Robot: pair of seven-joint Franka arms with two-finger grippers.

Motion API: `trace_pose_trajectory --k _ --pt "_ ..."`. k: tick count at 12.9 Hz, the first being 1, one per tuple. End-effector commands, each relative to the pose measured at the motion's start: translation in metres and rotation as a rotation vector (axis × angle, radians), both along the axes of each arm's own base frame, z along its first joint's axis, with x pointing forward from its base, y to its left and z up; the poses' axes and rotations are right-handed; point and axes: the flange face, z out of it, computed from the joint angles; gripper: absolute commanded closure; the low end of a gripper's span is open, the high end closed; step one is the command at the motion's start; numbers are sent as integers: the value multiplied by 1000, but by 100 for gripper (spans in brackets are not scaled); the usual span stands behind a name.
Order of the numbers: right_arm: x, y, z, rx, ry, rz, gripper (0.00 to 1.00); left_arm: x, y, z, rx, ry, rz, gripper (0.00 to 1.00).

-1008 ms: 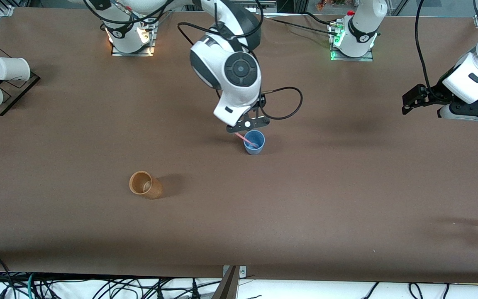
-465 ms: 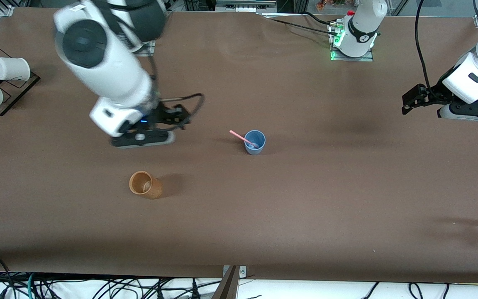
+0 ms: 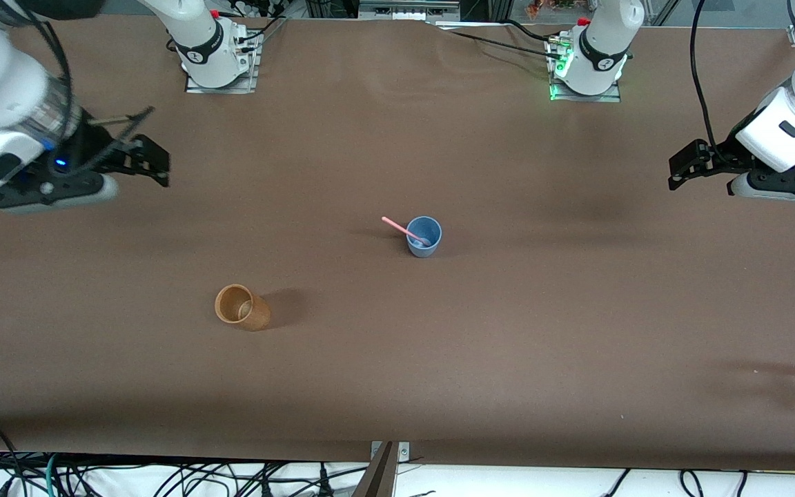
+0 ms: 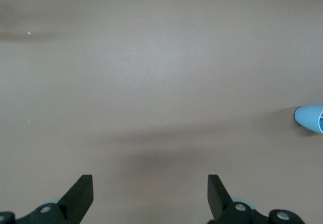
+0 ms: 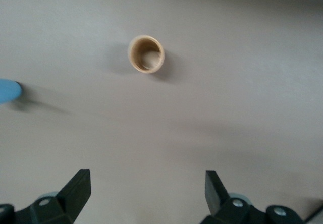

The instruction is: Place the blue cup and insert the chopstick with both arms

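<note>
While the chopstick (image 3: 402, 230) leans inside the upright blue cup (image 3: 424, 237) mid-table | right gripper (image 3: 152, 160), jaws spread, empty, over the right arm's end | left gripper (image 3: 680, 168), jaws spread, waits over the left arm's end | step: retreat high, clear of the brown cup (image 3: 241, 307).

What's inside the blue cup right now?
The pink chopstick leans in the blue cup, lower end on its floor, upper end sticking out over the rim. Nothing else shows inside; the near inner wall is hidden.
</note>
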Motion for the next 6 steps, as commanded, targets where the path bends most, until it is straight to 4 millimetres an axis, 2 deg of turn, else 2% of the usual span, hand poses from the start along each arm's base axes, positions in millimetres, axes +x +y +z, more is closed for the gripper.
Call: trace_pose_trajectory --k 1,3,6 --pt "-23 -13 -3 -7 12 3 0 0 0 5 17 3 -19 0" --pt "-21 -23 -5 -7 14 -9 0 0 0 5 17 3 -19 0" --pt "-26 -24 0 -9 8 -1 0 0 0 5 17 3 -19 0"
